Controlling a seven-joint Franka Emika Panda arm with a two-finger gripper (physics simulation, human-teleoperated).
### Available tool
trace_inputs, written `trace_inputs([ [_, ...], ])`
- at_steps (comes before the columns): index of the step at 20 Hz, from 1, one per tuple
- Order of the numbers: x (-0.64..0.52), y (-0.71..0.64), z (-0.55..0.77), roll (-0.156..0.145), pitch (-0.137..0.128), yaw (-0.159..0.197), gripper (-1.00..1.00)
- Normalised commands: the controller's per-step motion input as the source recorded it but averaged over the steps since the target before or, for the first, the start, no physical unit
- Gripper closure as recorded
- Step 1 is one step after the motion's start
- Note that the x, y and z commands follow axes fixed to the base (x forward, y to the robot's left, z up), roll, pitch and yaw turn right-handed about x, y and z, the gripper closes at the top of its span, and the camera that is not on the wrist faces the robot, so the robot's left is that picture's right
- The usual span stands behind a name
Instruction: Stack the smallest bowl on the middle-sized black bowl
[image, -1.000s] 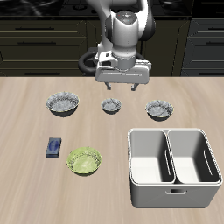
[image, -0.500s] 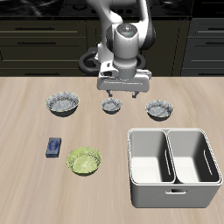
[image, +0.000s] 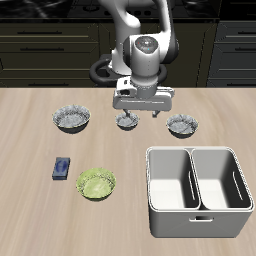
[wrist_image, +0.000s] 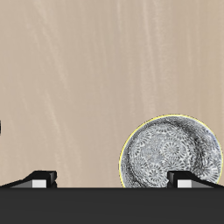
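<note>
nothing is stacked yet: the gripper (image: 139, 109), jaws wide and empty, hovers over the smallest bowl (image: 127, 122) near the table's back edge, the middle-sized black bowl (image: 182, 125) apart beside it.

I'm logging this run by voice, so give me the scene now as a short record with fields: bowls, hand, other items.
smallest bowl: on the table, middle of the row of dark bowls, partly under the hand
middle-sized black bowl: on the table beside it, nothing stacked in it
largest dark bowl: other end of the row
hand: open, low over the smallest bowl, holding nothing
green bowl: nearer the table's front edge
blue object: beside the green bowl
grey two-compartment bin: nothing visible inside
</note>
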Motion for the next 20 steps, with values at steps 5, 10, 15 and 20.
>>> trace_inputs([
  [5,0.02,0.02,-0.19,0.012,0.033,-0.014,-1.00],
  [10,0.06,-0.02,-0.14,0.010,0.010,-0.005,1.00],
  [15,0.00,0.00,0.01,0.010,-0.006,-0.007,1.00],
  [20,0.01,-0.02,0.08,0.004,-0.003,-0.017,1.00],
])
